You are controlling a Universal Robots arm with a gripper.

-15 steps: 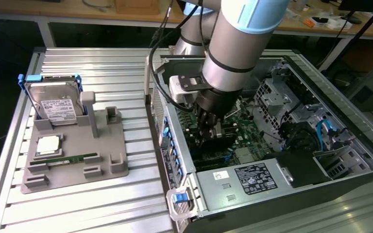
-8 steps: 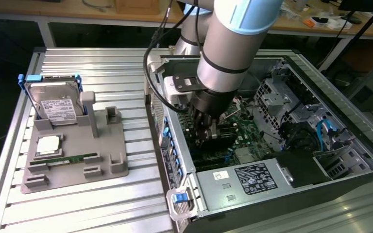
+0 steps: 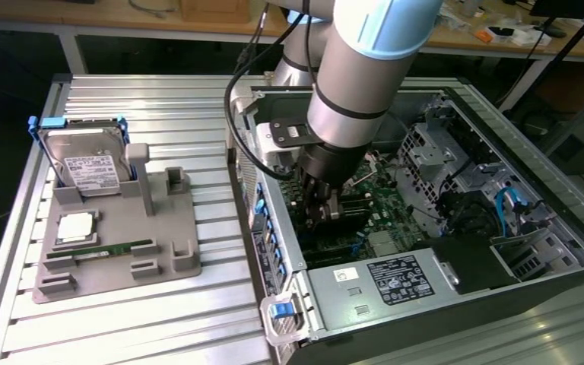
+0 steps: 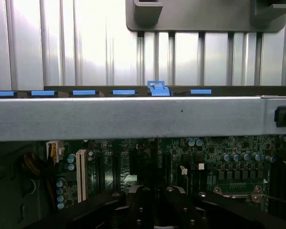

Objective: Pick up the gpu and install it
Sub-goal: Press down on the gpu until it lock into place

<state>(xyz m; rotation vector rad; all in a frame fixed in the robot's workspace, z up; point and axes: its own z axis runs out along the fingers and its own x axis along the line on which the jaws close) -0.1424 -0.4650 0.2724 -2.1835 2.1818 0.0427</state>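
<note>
My gripper is down inside the open computer case, just above the green motherboard. Its black fingers are shut. The gpu shows as a dark card right by the fingertips, low over the board's expansion slots; in the wrist view it appears edge-on as a thin dark strip running out from the fingers. Most of the card is hidden by the gripper and the arm. The grey rail of the case crosses in front, with blue slot clips beyond it.
At the exterior view's left, a grey fixture on the ribbed metal table holds a silver hard drive, a processor chip and a narrow memory stick. The power supply fills the case's near end; cables and drive cages crowd its right.
</note>
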